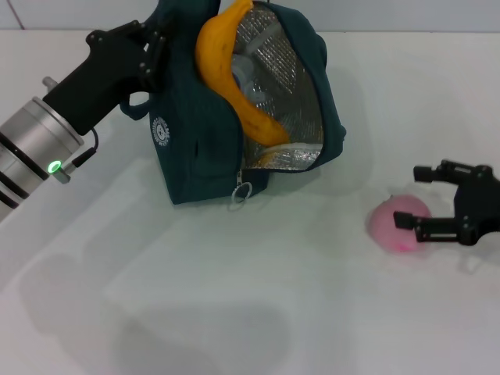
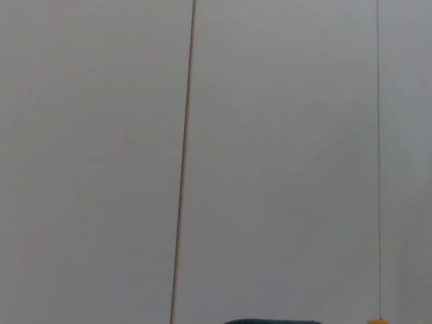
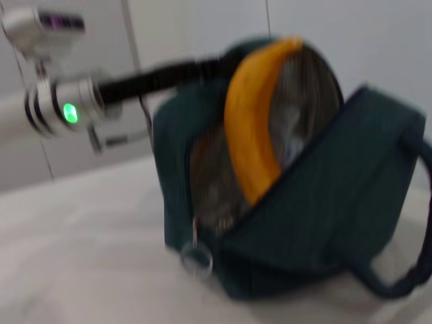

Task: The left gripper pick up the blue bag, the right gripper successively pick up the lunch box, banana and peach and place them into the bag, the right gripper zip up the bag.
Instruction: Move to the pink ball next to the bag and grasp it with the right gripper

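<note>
The blue bag (image 1: 187, 133) stands open on the white table, its silver lining showing. The banana (image 1: 226, 70) lies inside it with its tip sticking out of the top. A pale shape behind the banana may be the lunch box; I cannot tell. My left gripper (image 1: 152, 47) is shut on the bag's top at the back left. The pink peach (image 1: 394, 226) lies on the table to the right. My right gripper (image 1: 416, 197) is open beside it, with one fingertip over the peach. The right wrist view shows the bag (image 3: 324, 202) and the banana (image 3: 253, 128).
The zip pull ring (image 1: 241, 191) hangs at the bag's front lower corner, and it shows in the right wrist view (image 3: 196, 260). The left wrist view shows a wall, with the bag's edge (image 2: 270, 322) at the bottom. The white table (image 1: 234, 297) lies bare in front.
</note>
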### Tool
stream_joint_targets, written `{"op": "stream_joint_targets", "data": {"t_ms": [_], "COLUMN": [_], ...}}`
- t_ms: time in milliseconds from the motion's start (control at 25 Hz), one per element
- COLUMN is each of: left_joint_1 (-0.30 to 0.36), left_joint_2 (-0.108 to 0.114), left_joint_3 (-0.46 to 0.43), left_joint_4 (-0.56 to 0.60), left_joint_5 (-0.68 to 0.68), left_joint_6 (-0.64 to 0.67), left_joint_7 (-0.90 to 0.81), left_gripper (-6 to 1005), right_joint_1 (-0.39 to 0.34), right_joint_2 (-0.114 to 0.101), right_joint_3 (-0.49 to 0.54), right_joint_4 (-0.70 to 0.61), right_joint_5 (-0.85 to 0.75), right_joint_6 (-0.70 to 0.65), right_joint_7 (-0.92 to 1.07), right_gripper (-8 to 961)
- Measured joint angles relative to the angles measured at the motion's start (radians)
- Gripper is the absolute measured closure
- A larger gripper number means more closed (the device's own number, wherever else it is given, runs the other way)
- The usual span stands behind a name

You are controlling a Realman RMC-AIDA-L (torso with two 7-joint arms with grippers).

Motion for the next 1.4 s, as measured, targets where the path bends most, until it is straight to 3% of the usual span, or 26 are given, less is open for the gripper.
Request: {"op": "stream_joint_targets", "data": {"t_ms": [200,680,760,1000,1400], "left_joint_1": [-0.001,-0.001,-0.001,-0.001,0.003], "left_joint_2": [0.0,-0.001,-0.001,-0.001,-0.002], "left_joint_3": [-0.001,-0.005,-0.005,-0.006,-0.001], "left_joint_4": [0.001,0.002,0.003,0.0,0.001], "left_joint_5": [0.001,-0.002,-0.002,-0.003,-0.003], "left_joint_6": [0.0,0.0,0.0,0.0,0.006], "left_joint_7": [0.0,0.0,0.0,0.002,0.002], "left_gripper": [962,962,962,962,962], "right_joint_1": [0.007,0.027,0.034,0.059,0.077], "right_joint_2": [0.012,0.003,0.001,-0.002,0.005], "right_joint_3": [-0.031,-0.048,-0.048,-0.047,0.025], "right_joint_4": [-0.004,-0.005,-0.004,0.004,-0.018], "right_joint_5": [-0.07,-0.087,-0.101,-0.135,-0.053], "right_joint_6": [0.058,0.085,0.079,0.041,-0.101], "right_joint_7": [0.007,0.068,0.085,0.1,0.049], "right_gripper": [180,244,396,643,728]}}
